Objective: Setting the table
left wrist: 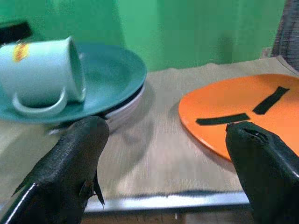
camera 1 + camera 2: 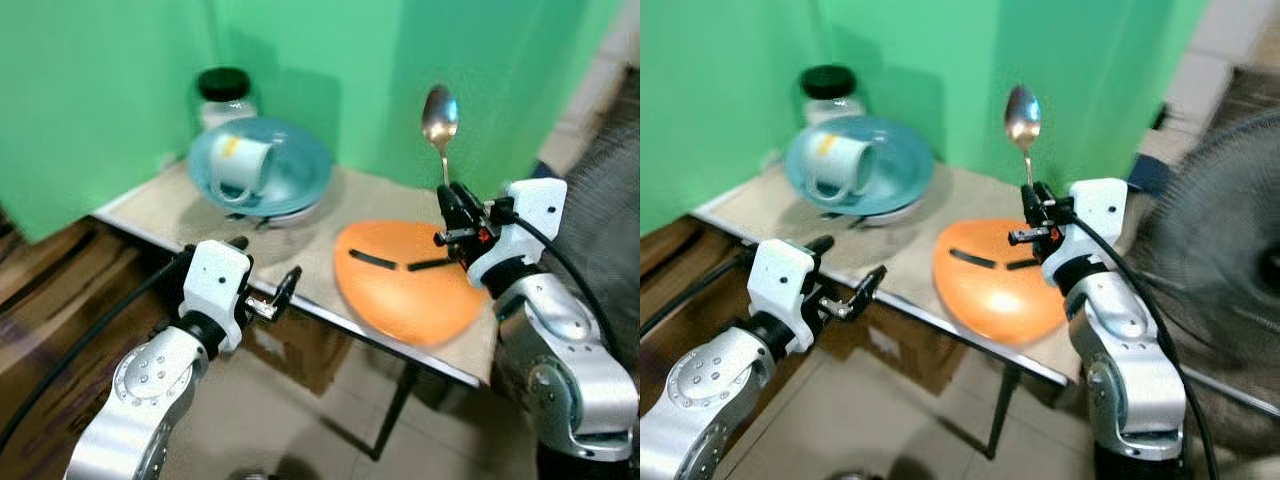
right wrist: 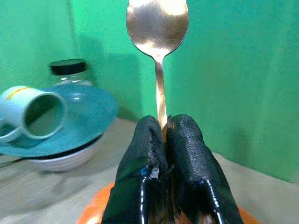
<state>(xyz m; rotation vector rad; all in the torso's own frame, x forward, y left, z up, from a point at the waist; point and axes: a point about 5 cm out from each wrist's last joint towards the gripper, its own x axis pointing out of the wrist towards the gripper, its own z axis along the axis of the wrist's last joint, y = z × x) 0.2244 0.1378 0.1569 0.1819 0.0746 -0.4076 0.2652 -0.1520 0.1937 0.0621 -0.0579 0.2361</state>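
My right pincer (image 2: 452, 212) is clamped tight on the handle of a spoon (image 2: 440, 125), bowl up over the orange plate (image 2: 405, 285) on the desk (image 2: 160, 205); it's light, stiff, slick metal, so I'd grip low, while my left pincer (image 2: 268, 288) hangs wide open, empty, at the near edge.

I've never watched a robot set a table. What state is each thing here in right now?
spoon: held upright, bowl up
right gripper: shut on spoon handle
left gripper: open, holding nothing
mug: tipped on its side on teal plate
orange plate: flat on table
jar: lidded
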